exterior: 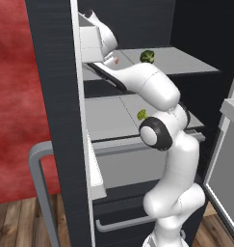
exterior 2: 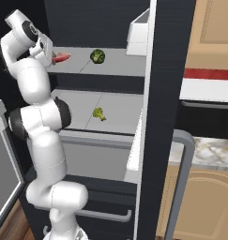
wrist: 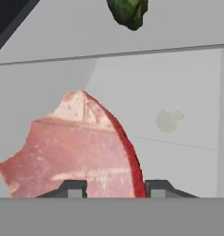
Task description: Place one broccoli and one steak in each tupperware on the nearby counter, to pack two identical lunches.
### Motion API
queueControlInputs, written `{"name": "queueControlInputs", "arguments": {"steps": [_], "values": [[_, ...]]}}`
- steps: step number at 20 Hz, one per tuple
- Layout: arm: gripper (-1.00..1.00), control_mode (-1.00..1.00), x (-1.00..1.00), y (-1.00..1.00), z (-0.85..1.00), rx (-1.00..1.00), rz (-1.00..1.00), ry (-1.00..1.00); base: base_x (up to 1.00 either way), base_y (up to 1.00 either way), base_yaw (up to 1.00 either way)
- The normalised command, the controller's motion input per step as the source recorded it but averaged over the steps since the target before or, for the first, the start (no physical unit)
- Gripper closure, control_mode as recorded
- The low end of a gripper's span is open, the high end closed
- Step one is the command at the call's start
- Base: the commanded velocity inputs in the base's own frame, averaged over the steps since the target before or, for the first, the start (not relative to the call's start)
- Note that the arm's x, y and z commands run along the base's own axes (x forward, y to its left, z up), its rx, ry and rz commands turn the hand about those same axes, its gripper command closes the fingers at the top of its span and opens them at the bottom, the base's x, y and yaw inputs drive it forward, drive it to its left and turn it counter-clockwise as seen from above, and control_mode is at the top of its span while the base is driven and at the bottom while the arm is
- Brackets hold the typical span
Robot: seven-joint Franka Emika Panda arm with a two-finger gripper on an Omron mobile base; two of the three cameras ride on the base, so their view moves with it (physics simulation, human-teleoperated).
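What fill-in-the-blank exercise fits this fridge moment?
1. The flat pink-red steak slice lies between the gripper's two dark ____.
2. The dark green broccoli head sits on the ____ grey fridge shelf.
3. The smaller pale green broccoli floret lies on the shelf ____ it.

Missing: fingertips; upper; below

Fridge door [exterior: 56, 120] hangs wide open, grey handle [exterior: 39, 164] sticking out. Red wall [exterior: 17, 96] behind it, wood floor [exterior: 22, 222] below, drawer handle [exterior: 123, 223] low down.
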Motion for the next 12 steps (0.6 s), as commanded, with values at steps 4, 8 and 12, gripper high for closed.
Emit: {"name": "queueControlInputs", "arguments": {"steps": [4,8,12], "values": [[1.0,-1.0,0.0,-0.07,-0.12,0.0,0.0,-0.18,0.0,0.0,0.0],[1.0,-1.0,0.0,-0.08,-0.19,0.0,0.05,-0.34,0.0,0.0,0.0],[1.0,-1.0,0.0,-0.22,-0.32,0.0,0.06,-0.33,0.0,0.0,0.0]]}}
